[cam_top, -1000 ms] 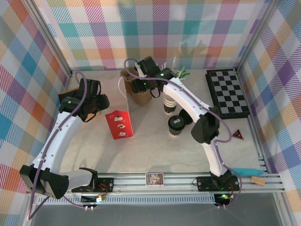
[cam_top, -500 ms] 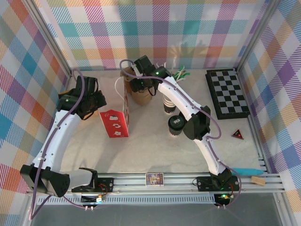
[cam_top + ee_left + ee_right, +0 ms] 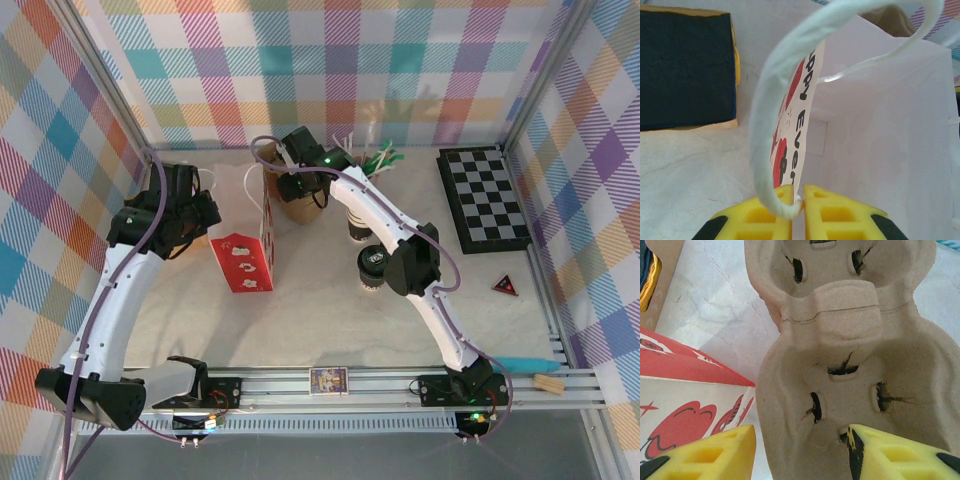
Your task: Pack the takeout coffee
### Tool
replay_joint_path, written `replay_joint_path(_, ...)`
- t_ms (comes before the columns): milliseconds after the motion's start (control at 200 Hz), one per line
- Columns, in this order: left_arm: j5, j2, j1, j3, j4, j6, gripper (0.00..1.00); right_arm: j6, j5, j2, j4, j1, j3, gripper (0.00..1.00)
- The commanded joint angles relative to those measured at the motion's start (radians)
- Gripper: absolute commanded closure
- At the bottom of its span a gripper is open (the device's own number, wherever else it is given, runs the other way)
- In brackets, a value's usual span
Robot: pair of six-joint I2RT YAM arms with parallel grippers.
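Pinching, left claw (image 3: 798,194): I have it clamped on white handle (image 3: 762,125) of gift bag (image 3: 243,262).
Right claw (image 3: 801,436): jaws apart above pulp cup carrier (image 3: 840,340).
Takeout coffee (image 3: 372,264): upright on bench (image 3: 300,330), apart from gift bag.

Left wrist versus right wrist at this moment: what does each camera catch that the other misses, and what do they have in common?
Left wrist: the left gripper, jaws pinched on the white handle loop of the paper bag, and a dark block with a yellowish rim on the table. Right wrist: the right gripper, jaws apart over an empty pulp cup carrier. Both: that paper bag, red print on white, and the pale table.
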Motion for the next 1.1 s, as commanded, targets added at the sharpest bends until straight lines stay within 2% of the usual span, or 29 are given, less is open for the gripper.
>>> replay_joint_path(0,0.024,-0.011,0.015,0.013,-0.028,0.014,0.87,-0.03,0.009,0.024,0.019,-0.001,0.034,0.49)
replay_joint_path(120,0.032,-0.009,0.015,0.011,-0.02,0.007,0.84,-0.044,0.01,0.032,0.019,0.0,0.033,0.48)
replay_joint_path(320,0.034,-0.02,0.015,0.033,-0.026,0.004,0.68,-0.047,0.006,0.045,0.033,-0.001,0.042,0.51)
replay_joint_path(605,0.021,-0.046,0.015,0.051,-0.041,0.008,0.66,-0.049,-0.001,0.058,0.014,-0.001,0.055,0.66)
replay_joint_path(905,0.023,-0.055,0.016,0.057,-0.046,0.012,0.65,-0.059,0.061,0.053,-0.054,0.0,0.05,0.61)
replay_joint_path(1095,0.024,-0.062,0.018,0.057,-0.048,0.013,0.65,-0.044,0.071,0.023,-0.081,0.007,0.007,0.71)
